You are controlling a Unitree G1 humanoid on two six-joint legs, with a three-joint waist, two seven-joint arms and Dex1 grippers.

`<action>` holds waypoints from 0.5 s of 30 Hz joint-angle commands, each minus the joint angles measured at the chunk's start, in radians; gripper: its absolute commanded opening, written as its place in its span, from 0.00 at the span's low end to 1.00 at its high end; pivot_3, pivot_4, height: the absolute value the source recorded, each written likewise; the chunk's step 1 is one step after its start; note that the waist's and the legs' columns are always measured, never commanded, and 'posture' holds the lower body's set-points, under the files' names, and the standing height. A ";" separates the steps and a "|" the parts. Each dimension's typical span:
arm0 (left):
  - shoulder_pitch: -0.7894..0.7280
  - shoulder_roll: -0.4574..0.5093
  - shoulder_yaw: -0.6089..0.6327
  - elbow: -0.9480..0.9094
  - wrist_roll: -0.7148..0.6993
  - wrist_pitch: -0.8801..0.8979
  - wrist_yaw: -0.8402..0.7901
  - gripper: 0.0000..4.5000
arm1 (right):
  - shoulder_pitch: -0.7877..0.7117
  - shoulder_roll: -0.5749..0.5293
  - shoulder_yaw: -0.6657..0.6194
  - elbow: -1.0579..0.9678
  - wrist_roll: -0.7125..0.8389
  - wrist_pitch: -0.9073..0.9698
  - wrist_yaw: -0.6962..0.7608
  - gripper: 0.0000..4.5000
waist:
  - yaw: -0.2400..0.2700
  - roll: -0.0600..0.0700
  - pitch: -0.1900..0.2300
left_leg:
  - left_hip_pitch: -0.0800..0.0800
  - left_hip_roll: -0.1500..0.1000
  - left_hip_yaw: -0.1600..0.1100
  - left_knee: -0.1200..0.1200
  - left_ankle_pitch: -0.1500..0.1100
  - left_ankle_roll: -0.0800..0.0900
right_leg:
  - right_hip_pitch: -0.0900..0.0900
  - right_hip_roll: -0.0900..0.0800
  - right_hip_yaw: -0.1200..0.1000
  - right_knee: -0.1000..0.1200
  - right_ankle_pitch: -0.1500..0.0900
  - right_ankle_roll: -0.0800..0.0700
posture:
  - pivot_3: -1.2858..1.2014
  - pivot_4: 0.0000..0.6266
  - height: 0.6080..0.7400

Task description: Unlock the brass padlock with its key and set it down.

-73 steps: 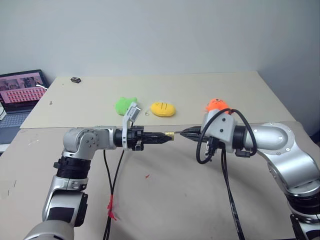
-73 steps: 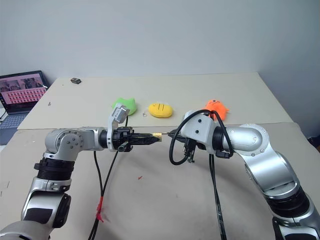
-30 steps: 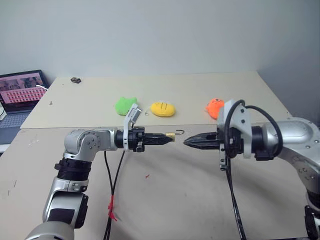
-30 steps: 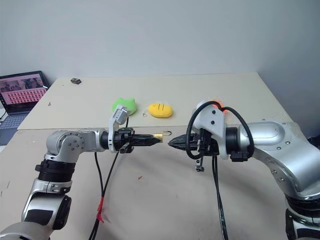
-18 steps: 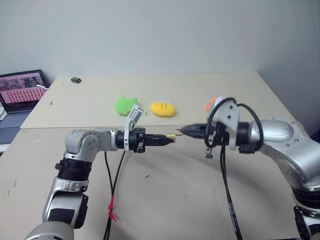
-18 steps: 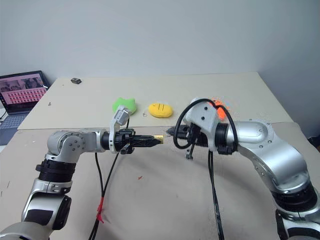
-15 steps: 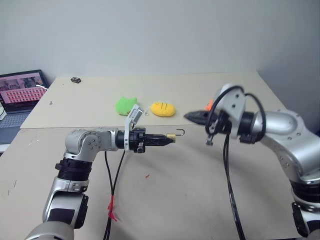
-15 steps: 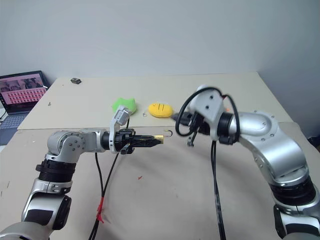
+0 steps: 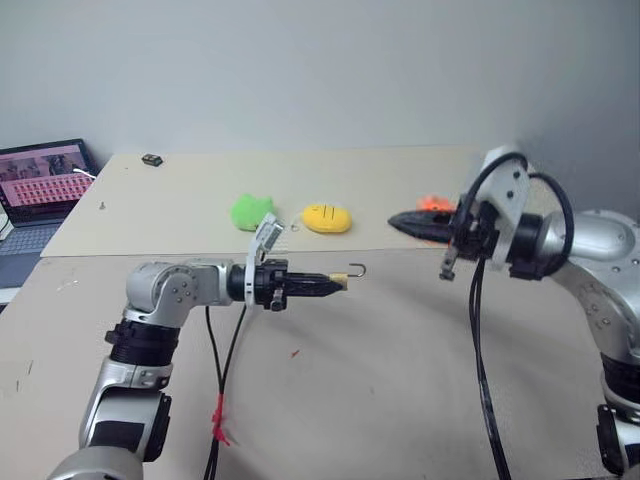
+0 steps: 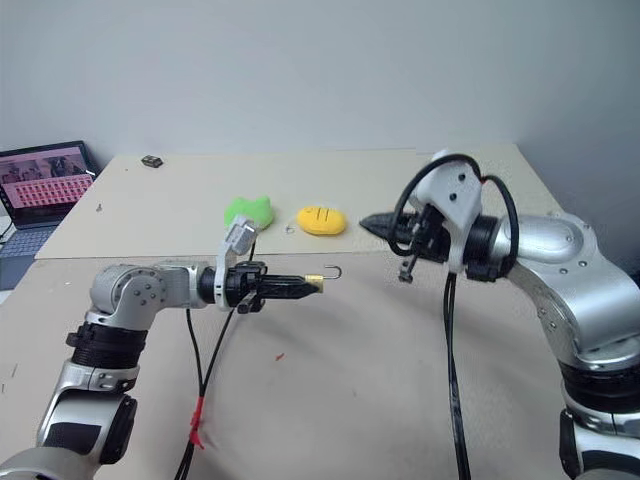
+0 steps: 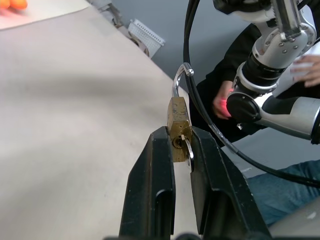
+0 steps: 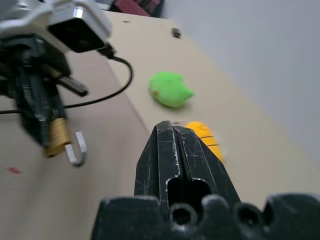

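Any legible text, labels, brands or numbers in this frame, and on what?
None can be read.
Laptop screen: rows of small pictures, any text too small.
Padlock body: no readable stamp.
Yellow plush: dark stitched marks, not letters.

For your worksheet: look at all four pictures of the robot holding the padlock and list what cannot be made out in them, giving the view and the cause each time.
- Lower body of the brass padlock, left wrist view: covered by the left hand.
- Key, left wrist view: only a silver sliver shows.
- Orange toy, left eye view: partly behind the right hand.
- Laptop: cut by the edge, screen too small.
- Dark object at the table's far edge: too small.
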 commanded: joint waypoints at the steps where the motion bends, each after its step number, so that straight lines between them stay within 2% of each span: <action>1: 0.016 0.067 -0.045 -0.065 0.029 -0.034 -0.064 0.00 | 0.031 -0.032 -0.038 -0.074 0.100 0.046 0.050 0.32 | 0.000 0.000 0.000 | 0.000 0.000 0.000 0.000 0.000 0.000 | 0.000 0.000 0.000 0.000 0.000 0.000 | 0.52 0.24 0.36; 2: 0.025 0.089 -0.069 -0.073 0.044 -0.041 -0.079 0.00 | 0.037 -0.036 -0.039 -0.082 0.121 0.057 0.056 0.42 | -0.002 0.000 0.000 | 0.000 0.000 0.000 0.000 0.000 0.000 | 0.000 0.000 0.000 0.000 -0.001 0.001 | 0.52 0.24 0.36; 5: 0.081 0.162 -0.136 -0.094 0.115 -0.092 -0.104 0.00 | 0.042 -0.042 -0.036 -0.107 0.171 0.076 0.061 0.63 | -0.003 -0.001 0.001 | 0.001 0.000 0.000 0.000 0.000 0.000 | 0.000 0.000 0.001 0.000 -0.002 0.003 | 0.52 0.24 0.36; 8: 0.143 0.205 -0.103 -0.123 0.080 -0.044 -0.103 0.00 | 0.042 -0.048 -0.038 -0.122 0.211 0.096 0.052 0.88 | -0.003 -0.002 0.002 | 0.001 0.000 0.000 0.000 0.000 0.000 | 0.000 0.000 0.001 0.000 -0.002 0.004 | 0.52 0.24 0.36; 10: 0.181 0.225 -0.089 -0.146 0.065 -0.023 -0.100 0.00 | 0.044 -0.050 -0.039 -0.128 0.223 0.098 0.042 1.00 | 0.000 -0.002 0.002 | 0.001 0.001 0.000 0.000 0.000 0.000 | 0.000 0.000 0.000 0.000 -0.003 0.005 | 0.52 0.24 0.36; 15: 0.232 0.178 -0.029 -0.152 0.005 0.051 -0.028 0.00 | 0.049 -0.055 -0.013 -0.144 0.182 0.065 0.018 1.00 | 0.005 -0.002 0.002 | 0.001 0.001 0.000 0.000 0.000 0.000 | 0.000 -0.001 0.000 0.000 -0.004 0.006 | 0.52 0.24 0.36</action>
